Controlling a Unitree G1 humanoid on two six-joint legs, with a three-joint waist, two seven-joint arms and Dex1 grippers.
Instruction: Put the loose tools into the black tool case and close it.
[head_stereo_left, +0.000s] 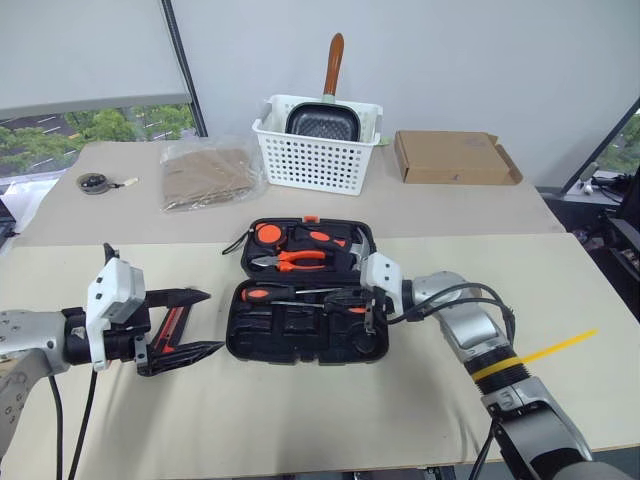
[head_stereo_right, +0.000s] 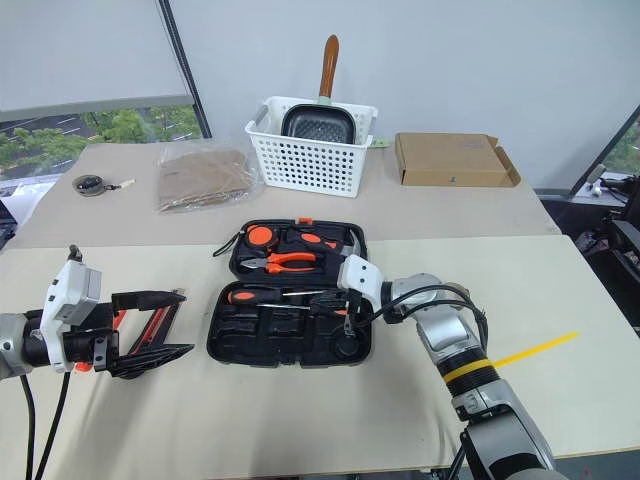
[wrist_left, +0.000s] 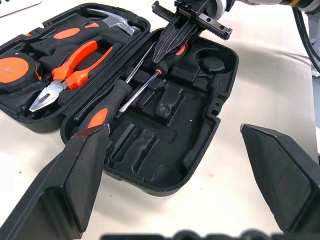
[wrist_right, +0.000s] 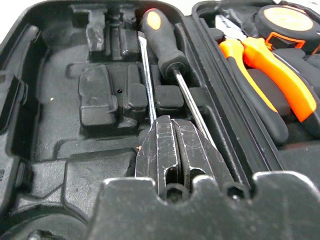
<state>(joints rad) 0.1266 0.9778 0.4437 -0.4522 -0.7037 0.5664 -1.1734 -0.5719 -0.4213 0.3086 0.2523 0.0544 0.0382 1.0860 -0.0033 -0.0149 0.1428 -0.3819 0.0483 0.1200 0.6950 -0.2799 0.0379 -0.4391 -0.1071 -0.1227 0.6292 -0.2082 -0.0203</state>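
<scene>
Beige bench (head_stereo_left: 300, 420) carries the open black tool case (head_stereo_left: 300, 345); right gripper (head_stereo_left: 362, 303) fingers clamped together inside it, left gripper (head_stereo_left: 205, 322) fingers spread wide, empty.

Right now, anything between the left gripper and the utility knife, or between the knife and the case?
Nothing visible. The utility knife lies on the table right at the open left gripper; bare table runs to the black tool case. The shut right gripper sits inside the case's right side.

Office-like room: plain tables (head_stereo_left: 300, 420), window blind (head_stereo_left: 90, 50), bare wall.
</scene>
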